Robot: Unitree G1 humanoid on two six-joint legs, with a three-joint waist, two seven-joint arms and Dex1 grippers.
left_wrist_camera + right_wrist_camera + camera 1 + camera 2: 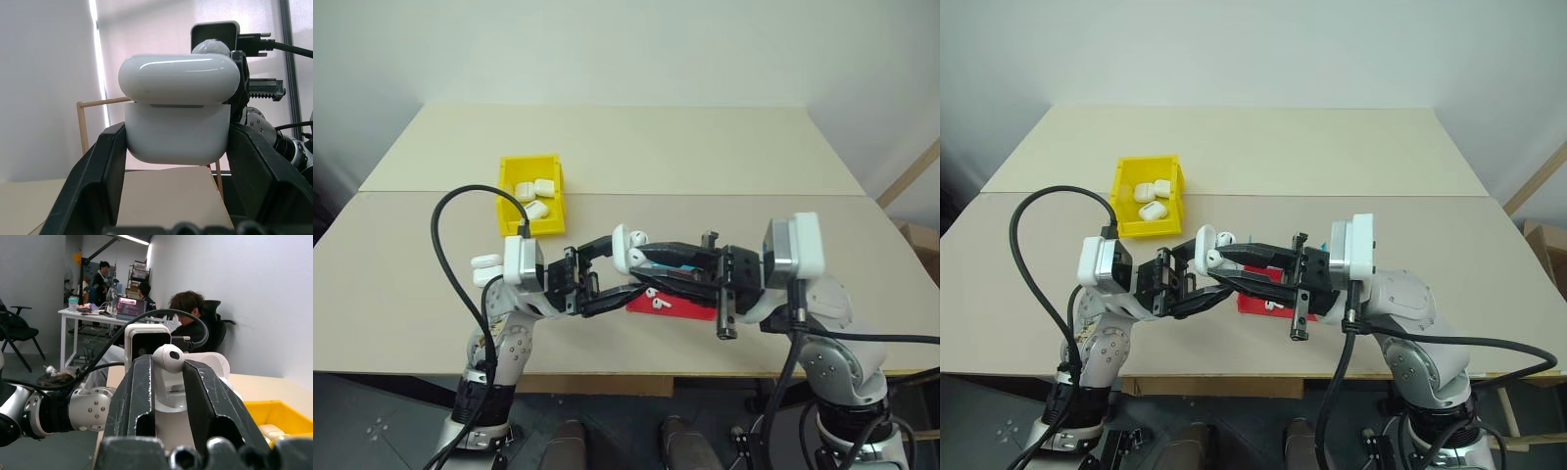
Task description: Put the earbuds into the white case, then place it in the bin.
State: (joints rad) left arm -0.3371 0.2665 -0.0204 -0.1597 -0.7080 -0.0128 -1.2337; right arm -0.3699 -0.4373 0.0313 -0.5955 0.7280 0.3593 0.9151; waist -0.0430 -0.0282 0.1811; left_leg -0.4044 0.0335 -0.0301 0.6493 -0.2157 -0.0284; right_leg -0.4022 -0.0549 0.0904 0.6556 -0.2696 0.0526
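The left hand (pixel 625 262) is closed on the white case (pixel 177 115), gripping the case body between its two black fingers (pixel 93 181). The case is held in the air above the near part of the surface (pixel 705 147), in front of the robot. Its hinged lid stands raised, as the gap under the lid in the left wrist view shows.

The right hand (pixel 168 363) faces the left hand from the opposite side. Its fingers are nearly closed and pinch one of the earbuds (pixel 169 358) at their tips, the rounded white head showing between them. This earbud sits right at the open case; whether it touches the case cannot be told.

Two other earbuds lie on the red tray (pixel 690 309), which rests on the surface below the two hands. The edge of a blue tray (pixel 661 264) shows just behind the red one, largely hidden by the arms.

The bin (pixel 531 196) stands on the surface to the robot's left, farther back than the hands and well apart from them. It holds several white cases (pixel 537 188). Another white case (pixel 486 261) lies on the surface by the left arm.

In the right wrist view, seated persons (pixel 188 313) work at a desk in the background.
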